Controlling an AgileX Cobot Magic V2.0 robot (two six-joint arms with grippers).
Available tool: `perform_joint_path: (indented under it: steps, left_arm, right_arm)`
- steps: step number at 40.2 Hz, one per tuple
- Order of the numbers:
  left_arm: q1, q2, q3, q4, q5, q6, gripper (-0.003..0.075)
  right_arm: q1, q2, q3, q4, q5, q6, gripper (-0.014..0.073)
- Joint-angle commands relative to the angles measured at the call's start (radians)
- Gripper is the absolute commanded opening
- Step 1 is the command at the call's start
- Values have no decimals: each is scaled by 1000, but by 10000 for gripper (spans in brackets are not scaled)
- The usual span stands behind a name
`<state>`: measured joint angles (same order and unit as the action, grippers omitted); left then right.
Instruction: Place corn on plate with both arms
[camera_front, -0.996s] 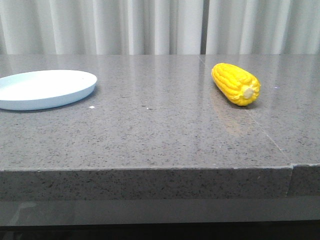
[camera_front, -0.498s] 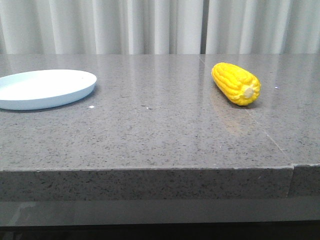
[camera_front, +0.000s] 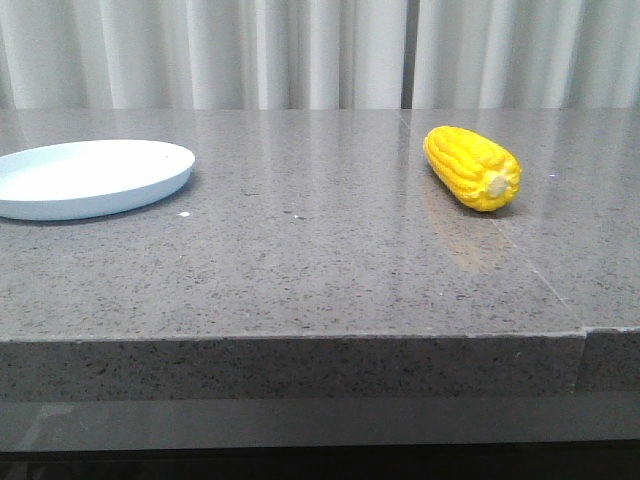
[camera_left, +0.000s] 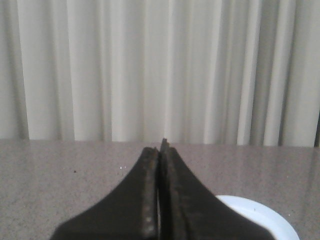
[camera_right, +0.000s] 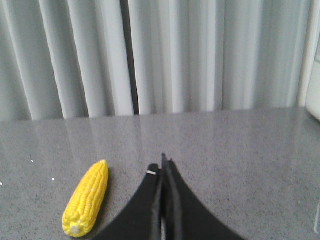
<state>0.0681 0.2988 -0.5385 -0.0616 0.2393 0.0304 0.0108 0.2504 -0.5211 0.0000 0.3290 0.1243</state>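
Note:
A bright yellow corn cob (camera_front: 472, 167) lies on the grey stone table at the right, its pale stub end toward me. The pale blue-white plate (camera_front: 120, 188) sits at the far left, with nothing on it. Neither gripper shows in the front view. In the right wrist view my right gripper (camera_right: 163, 161) is shut and empty, and the corn (camera_right: 87, 198) lies on the table beside it, apart from the fingers. In the left wrist view my left gripper (camera_left: 161, 146) is shut and empty, with part of the plate (camera_left: 270, 222) showing beside it.
The grey speckled table (camera_front: 320, 260) has a front edge near me and a seam running back at the right. White curtains (camera_front: 300, 50) hang behind the table.

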Motion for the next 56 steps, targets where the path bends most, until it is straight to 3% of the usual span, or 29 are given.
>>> perform_joint_path:
  steps: [1, 7, 9, 11, 13, 17, 20, 22, 32, 41, 48, 56]
  left_arm:
    - [-7, 92, -58, 1, -48, -7, -20]
    - [-7, 115, -58, 1, -55, -7, -16]
    - [-7, 115, -58, 1, -55, -7, 12]
    - [-7, 115, -58, 1, -55, -7, 90]
    - [-7, 115, -58, 1, -55, -7, 198]
    - [-7, 115, -58, 1, -57, -7, 490]
    - [-7, 115, -58, 1, -57, -7, 639]
    - [-7, 117, -58, 1, -57, -7, 683]
    - [-7, 140, -58, -2, -67, -7, 649]
    - [-48, 382, -145, -25, -48, -7, 628]
    - [-162, 645, -328, -16, 99, -7, 628]
    - [-170, 926, -616, -11, 439, -7, 627]
  right_arm:
    - [-4, 99, -77, -6, -21, -6, -67]
    - [-4, 136, -90, -6, 0, -6, -64]
    - [-4, 134, -90, -7, 4, -6, -48]
    - [-4, 134, -90, -7, 6, -6, 4]
    - [-4, 134, -90, -7, 6, -6, 97]
    - [-4, 134, -90, -7, 3, -6, 382]
    - [-4, 134, -90, -7, 3, -6, 607]
    - [-4, 134, -90, -7, 4, -6, 666]
    - [-4, 134, -89, -7, 5, -6, 644]
    - [-4, 134, -89, -7, 5, -6, 644]
    - [-4, 134, -89, -7, 5, -6, 644]
    - [-4, 134, -86, -7, 5, -6, 644]
